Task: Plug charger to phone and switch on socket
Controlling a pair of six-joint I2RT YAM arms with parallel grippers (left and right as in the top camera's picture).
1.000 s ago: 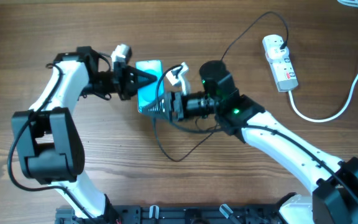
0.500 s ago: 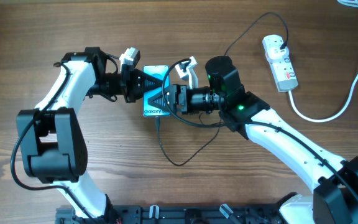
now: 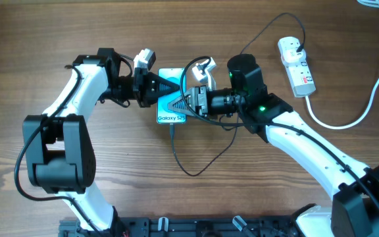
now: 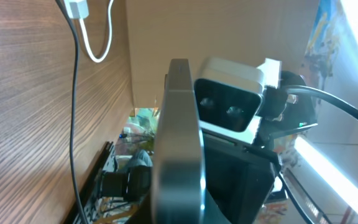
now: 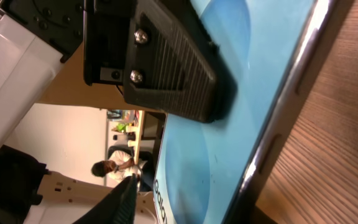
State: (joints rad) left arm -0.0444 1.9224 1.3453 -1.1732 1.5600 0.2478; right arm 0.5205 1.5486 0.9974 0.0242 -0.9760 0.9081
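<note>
1. Plugging in looks done or very nearly done. The black charger [image 3: 188, 171] runs from the lower short edge of the phone [image 3: 171, 118], loops across the wooden table [image 3: 242, 204] and climbs to the socket [image 3: 296, 66]. The overhead view is too coarse to confirm that the tip is fully seated.

2. The phone is at the centre of the table between the two arms, screen up and lit teal, with its text strip at the near end.

3. The left gripper [image 3: 163, 85] reaches in from the left and appears clamped on the phone. The right wrist view shows its ribbed finger pad [image 5: 179, 62] lying flat on the screen, and the left wrist view shows the phone [image 4: 179, 143] edge-on close to the lens.

4. The right gripper [image 3: 179, 105] is over the phone's right half. It is partly open and does not have hold of anything; I cannot tell whether it is closing.

5. What is left is the switch. The socket lies well apart at the far right with neither gripper near it, and its red markings are too small to read as on or off.

6. A thick white cord [image 3: 347, 122] curves away from the socket towards the right edge. The charger's slack loop lies under the right arm's path — a reach to the socket could drag it and pull at the connector.
</note>
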